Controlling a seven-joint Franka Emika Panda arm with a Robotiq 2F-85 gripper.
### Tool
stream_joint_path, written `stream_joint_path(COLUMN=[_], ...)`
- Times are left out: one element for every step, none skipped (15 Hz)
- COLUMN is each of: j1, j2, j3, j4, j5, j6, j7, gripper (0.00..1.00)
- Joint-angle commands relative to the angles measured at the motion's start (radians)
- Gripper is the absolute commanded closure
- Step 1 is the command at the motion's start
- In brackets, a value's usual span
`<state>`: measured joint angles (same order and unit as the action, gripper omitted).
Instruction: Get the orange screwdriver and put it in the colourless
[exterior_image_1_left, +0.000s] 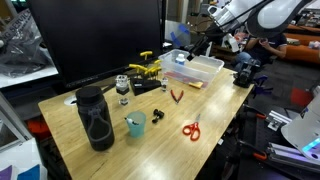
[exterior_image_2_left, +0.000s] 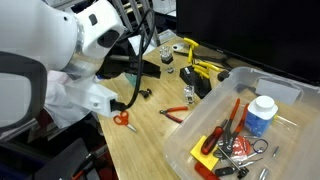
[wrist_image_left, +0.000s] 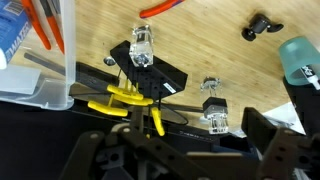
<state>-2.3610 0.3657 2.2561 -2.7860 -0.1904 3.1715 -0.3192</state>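
Observation:
The colourless tub stands at the table's edge and shows in both exterior views. Among several tools inside it lies a slim red-orange one that I take for the orange screwdriver. In the wrist view the pliers' orange handles show through the tub's clear wall. My gripper hangs open and empty above the table beside the tub, over a yellow-handled tool. One dark finger shows at the lower right.
On the table are orange-handled scissors, small red pliers, a teal cup, a tall black bottle and small clear-topped black blocks. A dark monitor stands behind. My white arm looms over the table.

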Motion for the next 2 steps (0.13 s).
stream_joint_path(j1=[0.001, 0.001], j2=[0.000, 0.000], j3=[0.000, 0.000], j4=[0.000, 0.000], j5=[0.000, 0.000], j6=[0.000, -0.001], j7=[0.000, 0.000], gripper=[0.00, 0.00])
